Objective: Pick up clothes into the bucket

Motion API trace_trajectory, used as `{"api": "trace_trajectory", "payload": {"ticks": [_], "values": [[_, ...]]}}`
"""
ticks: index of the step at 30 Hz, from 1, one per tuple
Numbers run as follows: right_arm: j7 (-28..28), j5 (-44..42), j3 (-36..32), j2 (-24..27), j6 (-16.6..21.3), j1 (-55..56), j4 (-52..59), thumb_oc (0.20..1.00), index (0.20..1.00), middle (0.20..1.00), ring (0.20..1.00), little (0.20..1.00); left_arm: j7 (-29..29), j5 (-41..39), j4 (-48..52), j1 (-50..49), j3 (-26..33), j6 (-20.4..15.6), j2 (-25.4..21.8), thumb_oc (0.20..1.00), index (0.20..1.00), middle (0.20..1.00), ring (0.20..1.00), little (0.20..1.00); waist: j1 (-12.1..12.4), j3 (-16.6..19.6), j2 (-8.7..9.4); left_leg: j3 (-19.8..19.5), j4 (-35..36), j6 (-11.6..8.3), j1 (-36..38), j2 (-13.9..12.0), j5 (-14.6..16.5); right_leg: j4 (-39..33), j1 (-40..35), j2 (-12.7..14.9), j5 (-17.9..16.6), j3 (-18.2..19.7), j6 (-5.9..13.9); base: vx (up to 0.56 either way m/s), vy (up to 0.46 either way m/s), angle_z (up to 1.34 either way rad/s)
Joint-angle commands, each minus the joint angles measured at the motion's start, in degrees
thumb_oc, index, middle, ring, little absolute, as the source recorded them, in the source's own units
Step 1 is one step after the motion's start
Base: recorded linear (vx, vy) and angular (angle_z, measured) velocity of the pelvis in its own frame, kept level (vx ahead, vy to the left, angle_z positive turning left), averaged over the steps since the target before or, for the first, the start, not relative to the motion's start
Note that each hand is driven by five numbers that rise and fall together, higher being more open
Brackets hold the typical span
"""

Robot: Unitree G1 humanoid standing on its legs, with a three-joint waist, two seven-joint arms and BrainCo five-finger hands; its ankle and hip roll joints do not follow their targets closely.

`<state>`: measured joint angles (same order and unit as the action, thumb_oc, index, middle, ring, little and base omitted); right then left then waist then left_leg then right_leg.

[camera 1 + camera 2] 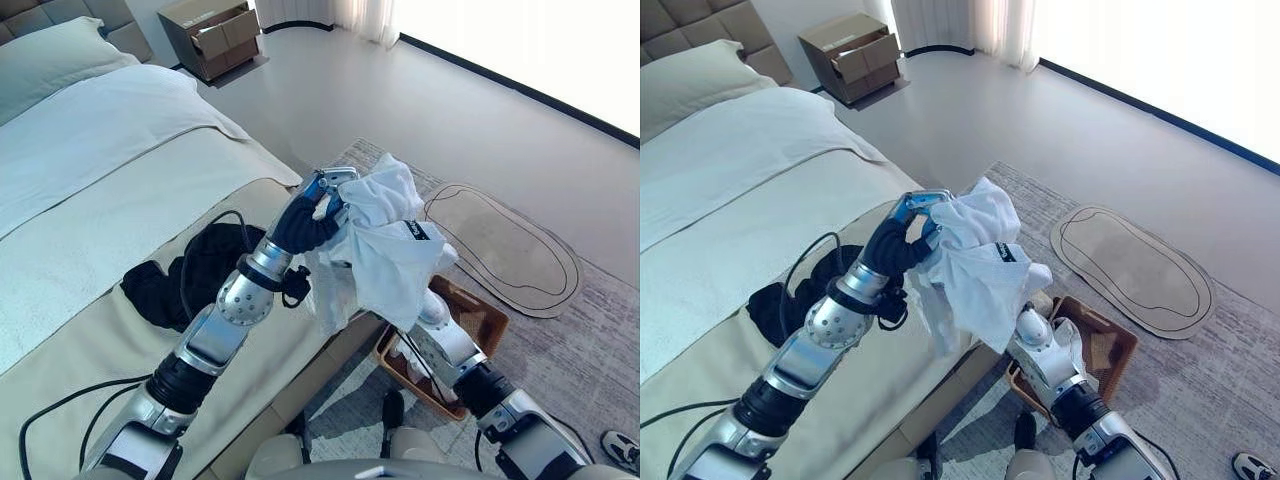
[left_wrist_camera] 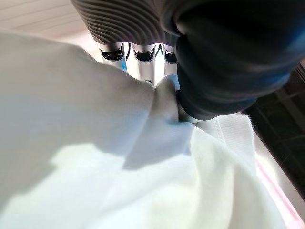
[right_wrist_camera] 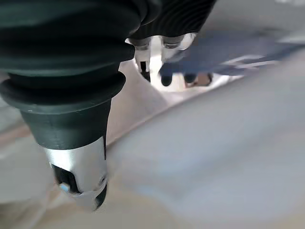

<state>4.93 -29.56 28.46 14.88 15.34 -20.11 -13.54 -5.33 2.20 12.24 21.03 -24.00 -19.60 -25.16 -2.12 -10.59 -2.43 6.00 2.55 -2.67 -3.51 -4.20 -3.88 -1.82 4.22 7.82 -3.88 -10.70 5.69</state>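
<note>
Right hand [image 3: 76,157]: nearest item, low at the near right, beneath the hanging cloth and over the basket; the wrist view shows the thumb standing apart from the fingers and pale cloth lying past them, but whether anything is gripped cannot be told.
Brown woven rectangular basket [image 1: 480,315]: on the floor at the near right, just beside the bed's edge; the right arm crosses its near rim, and something pale lies inside, too hidden to identify.
White crumpled cotton garment [image 1: 390,250]: lifted clear of the mattress, hanging in folds at the bed's right edge, its lower part above the basket's left side; a small dark label shows on the front.
Left hand [image 1: 322,205]: raised above the bed's right edge, fingers and thumb curled tight round a bunched upper fold of the white garment; the wrist view shows cloth pinched between thumb and fingers.
Black crumpled garment [image 1: 195,270]: lying on the mattress to the left of the left forearm, apart from the white one.
Beige-covered bed [image 1: 90,200]: fills the left side, with a white sheet and a pale pillow [image 1: 50,55] toward the far end.
Grey oval floor mat with dark outline [image 1: 505,250]: on the floor to the right, beyond the basket.
Brown wooden nightstand [image 1: 212,35]: far, beside the bed's head, one drawer pulled partly out.
</note>
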Motion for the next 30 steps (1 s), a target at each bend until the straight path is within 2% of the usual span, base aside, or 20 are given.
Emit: {"api": "trace_trajectory", "payload": {"ticks": [1,12,19,25,26,27,30], "values": [[0.7,-4.3,1.2,-4.1,3.5,-3.1,4.7,0.2,0.2,0.2,0.2,0.2,-0.1,-4.8,3.9,1.2,-1.7,-3.5,0.7,0.2,0.2,0.2,0.2,0.2,0.9,2.5,2.22,-0.8,-0.5,-0.92,-1.8,-1.5,0.2,4.3,-0.1,4.9,1.6,-0.9,4.45,0.0,0.0,0.0],[0.3,-3.5,-0.1,-2.2,4.0,0.0,5.2,0.2,0.2,0.2,0.2,0.2,-0.7,-5.5,4.1,-0.8,0.5,-3.9,-0.3,0.2,0.2,0.2,0.2,0.2,0.9,2.6,2.0,-1.1,-0.8,-0.86,-2.0,-1.3,0.5,4.2,-0.3,5.1,1.8,-1.2,4.39,0.0,0.0,0.0],[0.0,-5.1,-3.9,-1.2,4.9,3.9,4.6,0.2,0.2,0.2,0.2,0.2,-1.7,-4.0,2.9,-3.1,2.7,-4.1,-1.0,0.2,0.2,0.2,0.2,0.2,0.7,2.7,1.96,-1.3,-0.8,-0.84,-2.1,-1.2,0.5,4.2,-0.4,5.1,1.9,-1.2,4.46,0.0,-0.002,0.0],[0.2,-8.5,-9.9,-0.6,5.9,9.8,5.4,0.2,0.2,0.2,0.2,0.2,-3.9,-0.2,-1.1,-10.6,7.8,-4.3,-2.2,0.2,0.2,0.2,0.2,0.2,0.5,2.8,2.13,-1.3,-0.8,-0.72,-2.0,-1.1,0.7,4.1,-0.6,5.2,1.9,-1.2,4.43,0.0,0.0,0.0],[0.1,-9.4,-10.8,-0.9,6.2,10.4,5.2,0.2,0.2,0.2,0.2,0.2,-3.9,-0.2,-2.5,-11.8,8.1,-4.5,-2.0,0.385,0.385,0.385,0.385,0.385,0.4,2.7,2.2,-1.3,-0.8,-0.69,-2.0,-1.1,0.8,4.1,-0.7,5.2,1.9,-1.2,4.46,0.0,0.0,0.0],[0.2,-10.1,-11.1,-1.1,6.3,10.9,5.1,0.2,0.2,0.2,0.2,0.2,-3.9,-0.5,-3.7,-12.4,8.0,-4.7,-1.8,1.0,1.0,1.0,1.0,1.0,0.4,2.8,2.21,-1.3,-0.8,-0.67,-1.9,-1.1,0.8,4.0,-0.7,5.2,2.0,-1.1,4.47,0.0,0.0,0.0],[0.4,-12.1,-12.1,-1.3,6.8,11.8,5.3,0.2,0.2,0.2,0.2,0.2,-4.9,3.3,-7.2,-13.3,7.6,-4.5,-2.2,1.0,1.0,1.0,1.0,1.0,0.4,2.9,2.35,-1.1,-0.9,-0.68,-1.7,-1.1,0.9,3.9,-0.9,5.2,2.0,-1.2,4.58,0.0,0.0,0.0]]}}
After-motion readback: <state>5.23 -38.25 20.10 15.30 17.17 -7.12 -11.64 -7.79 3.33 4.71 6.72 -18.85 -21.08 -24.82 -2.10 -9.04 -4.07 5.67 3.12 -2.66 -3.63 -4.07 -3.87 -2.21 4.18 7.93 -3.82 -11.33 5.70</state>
